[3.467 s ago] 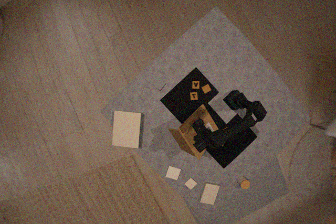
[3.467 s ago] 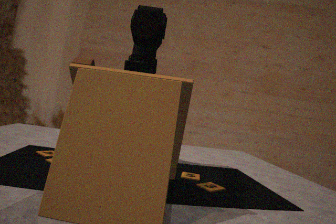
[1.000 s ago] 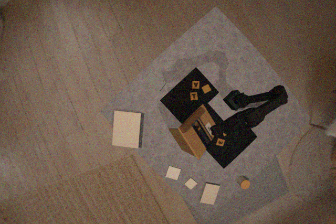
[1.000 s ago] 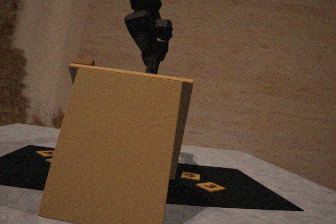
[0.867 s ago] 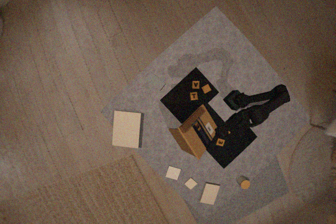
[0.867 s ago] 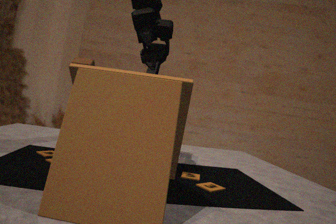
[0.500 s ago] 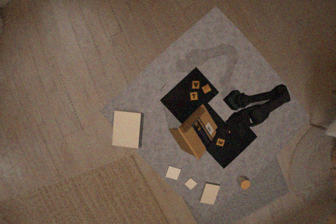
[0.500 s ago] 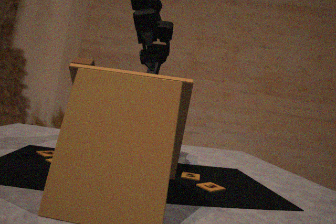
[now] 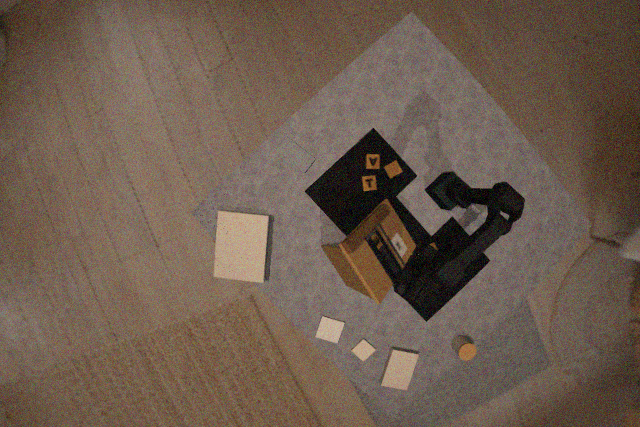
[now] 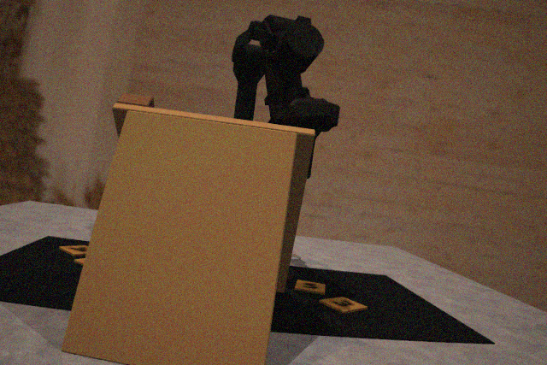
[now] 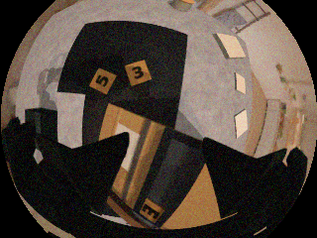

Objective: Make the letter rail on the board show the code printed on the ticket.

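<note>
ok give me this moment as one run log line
gripper: open, nothing held | rail: E tile in it | 5 tile and 3 tile: on black mat | code: unreadable

The tilted orange wooden board [image 9: 362, 267] [image 10: 190, 237] [image 11: 190, 200] stands between two groups of flat square orange letter tiles [image 9: 369, 183] [image 10: 343, 304] [image 11: 138, 72]. One more such tile [image 11: 151, 210] sits in the board's rail [image 9: 386, 251] [image 11: 170, 164], and the white paper ticket [image 9: 398, 245] [image 11: 130, 144] lies beside that rail.
</note>
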Controlling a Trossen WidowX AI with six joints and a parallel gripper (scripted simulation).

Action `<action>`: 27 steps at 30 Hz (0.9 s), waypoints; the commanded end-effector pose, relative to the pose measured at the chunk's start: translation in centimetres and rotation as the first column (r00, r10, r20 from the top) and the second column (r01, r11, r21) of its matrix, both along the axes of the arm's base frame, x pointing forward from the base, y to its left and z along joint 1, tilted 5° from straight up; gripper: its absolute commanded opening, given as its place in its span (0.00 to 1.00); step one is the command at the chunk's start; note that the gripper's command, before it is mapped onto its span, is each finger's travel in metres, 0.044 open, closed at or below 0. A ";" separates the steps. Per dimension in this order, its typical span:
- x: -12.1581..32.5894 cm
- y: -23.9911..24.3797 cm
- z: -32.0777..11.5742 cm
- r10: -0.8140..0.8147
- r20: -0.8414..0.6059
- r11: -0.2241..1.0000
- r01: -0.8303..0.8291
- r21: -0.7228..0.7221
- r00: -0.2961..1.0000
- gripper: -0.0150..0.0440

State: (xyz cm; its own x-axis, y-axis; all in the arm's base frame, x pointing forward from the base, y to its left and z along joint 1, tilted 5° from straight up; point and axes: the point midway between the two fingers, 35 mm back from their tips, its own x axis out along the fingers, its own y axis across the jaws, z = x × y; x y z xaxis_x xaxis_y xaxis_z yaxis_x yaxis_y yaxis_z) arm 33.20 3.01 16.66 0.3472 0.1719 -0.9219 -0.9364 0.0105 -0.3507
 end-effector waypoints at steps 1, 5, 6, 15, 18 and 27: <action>1.1 2.8 -3.0 0.062 -0.053 0.997 -0.065 -0.050 0.997 0.83; 1.6 7.3 -8.2 0.191 -0.154 0.968 -0.213 -0.136 0.969 0.83; 1.5 8.5 -9.6 0.222 -0.179 0.955 -0.251 -0.158 0.959 0.83; 0.3 12.2 -14.1 0.318 -0.258 0.897 -0.377 -0.229 0.912 0.83; -0.2 12.2 -14.2 0.318 -0.259 0.897 -0.377 -0.228 0.912 0.83; 0.0 12.1 -17.4 0.318 -0.259 0.897 -0.377 -0.229 0.912 0.83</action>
State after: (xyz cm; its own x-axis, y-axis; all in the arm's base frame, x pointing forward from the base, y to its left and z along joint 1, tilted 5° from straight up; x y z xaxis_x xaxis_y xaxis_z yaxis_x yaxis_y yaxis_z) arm 33.55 15.49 1.11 0.1197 -0.0035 -0.9928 -0.9111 -0.3976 -0.1084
